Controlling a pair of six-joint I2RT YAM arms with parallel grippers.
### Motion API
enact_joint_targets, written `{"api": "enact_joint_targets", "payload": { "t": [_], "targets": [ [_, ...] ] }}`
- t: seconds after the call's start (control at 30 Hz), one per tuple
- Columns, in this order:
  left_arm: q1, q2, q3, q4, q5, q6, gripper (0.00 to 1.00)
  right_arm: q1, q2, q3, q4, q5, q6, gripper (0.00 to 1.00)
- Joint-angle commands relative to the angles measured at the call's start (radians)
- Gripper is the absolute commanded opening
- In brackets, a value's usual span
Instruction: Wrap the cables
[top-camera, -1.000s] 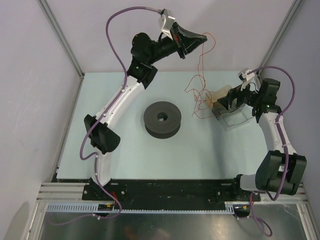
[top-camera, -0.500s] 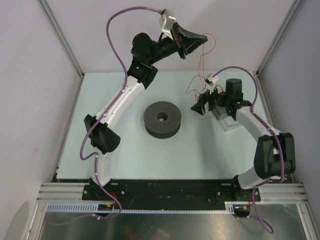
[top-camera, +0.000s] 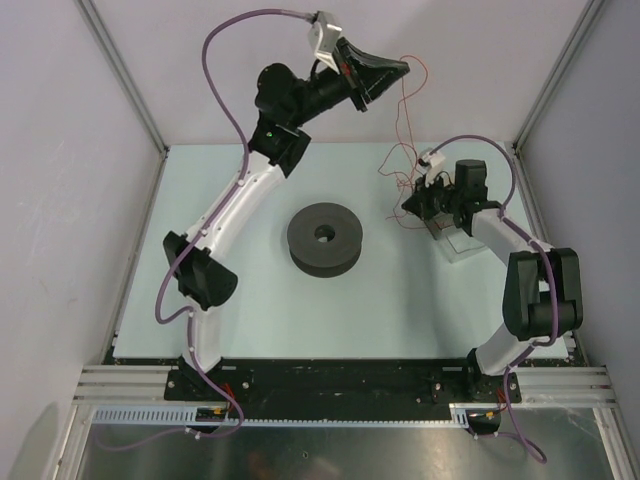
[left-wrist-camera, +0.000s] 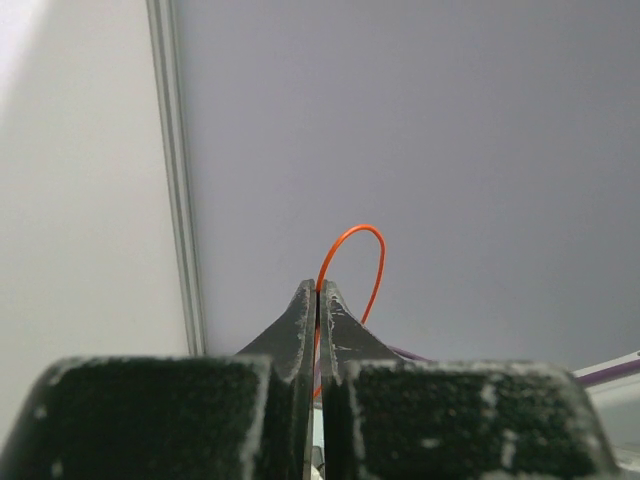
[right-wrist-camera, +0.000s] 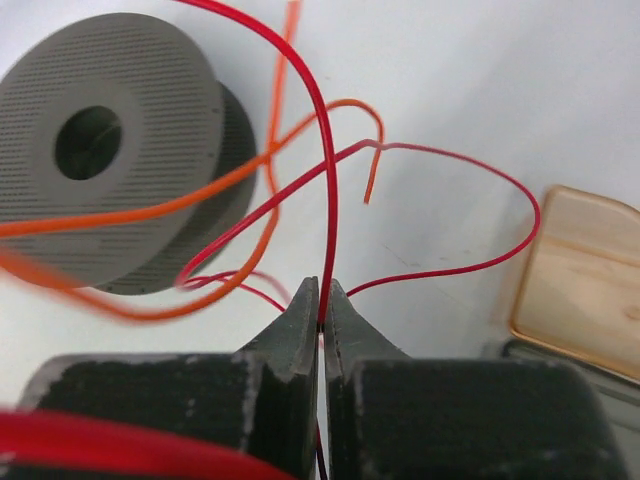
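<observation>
The cables are thin red and orange wires hanging in curls from my raised left gripper down to the table by my right gripper. In the left wrist view my left gripper is shut on an orange cable that loops above the fingertips. In the right wrist view my right gripper is shut on a red cable that rises straight from between the tips. More cable, an orange cable, curls in front of a dark grey spool. The spool lies flat mid-table.
A clear container stands on the table just right of my right gripper, and a tan plastic piece shows beside it in the right wrist view. Metal frame posts and grey walls enclose the table on three sides.
My right gripper swung in from the container to the hanging cables and closed on a red one. The left arm shifted slightly, still holding its cable high.
</observation>
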Motion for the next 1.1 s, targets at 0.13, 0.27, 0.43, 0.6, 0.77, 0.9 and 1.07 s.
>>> {"api": "enact_joint_targets", "payload": {
  "t": [0.13, 0.27, 0.43, 0.6, 0.77, 0.9, 1.07],
  "targets": [
    [0.065, -0.129, 0.098, 0.035, -0.075, -0.027, 0.0, -0.091, 0.031, 0.031, -0.025, 0.042, -0.082, 0.0],
    [0.099, -0.169, 0.101, 0.035, -0.113, -0.02, 0.0, -0.159, 0.03, 0.033, 0.002, 0.078, -0.076, 0.0],
    [0.168, -0.218, 0.111, 0.036, -0.193, -0.003, 0.0, -0.277, -0.004, 0.042, 0.093, 0.158, 0.001, 0.0],
    [0.237, -0.283, 0.032, 0.034, -0.253, 0.02, 0.0, -0.438, -0.042, 0.089, 0.151, 0.15, 0.143, 0.0],
    [0.325, -0.361, -0.152, 0.021, -0.273, 0.014, 0.0, -0.505, -0.076, 0.121, 0.115, 0.11, 0.135, 0.0],
    [0.362, -0.447, -0.35, 0.018, -0.254, 0.057, 0.0, -0.49, -0.097, 0.126, 0.022, 0.044, 0.073, 0.0],
    [0.377, -0.543, -0.573, 0.018, -0.249, 0.11, 0.0, -0.442, -0.135, 0.126, -0.066, 0.021, -0.01, 0.0]
  ]
}}
